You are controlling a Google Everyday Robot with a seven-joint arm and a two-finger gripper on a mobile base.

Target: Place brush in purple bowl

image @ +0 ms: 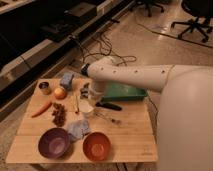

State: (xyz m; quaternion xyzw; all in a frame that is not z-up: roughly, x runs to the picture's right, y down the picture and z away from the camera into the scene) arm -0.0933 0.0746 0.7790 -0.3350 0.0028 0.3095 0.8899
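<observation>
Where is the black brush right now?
In the camera view, the brush is held by the gripper over the middle of the table, just in front of the green tray.

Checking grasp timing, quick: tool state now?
Tool: closed, low over the middle of the wooden table; the slim black brush is held in it.

Single view only. Sits high on the near side of the table (131, 137), tilted down across it toward the floor (165, 45) beyond. Whole tabletop in frame, mid-range. Arm (150, 77) enters large from the right foreground. Gripper (89, 96) is over table centre, beside the tray (131, 94).
</observation>
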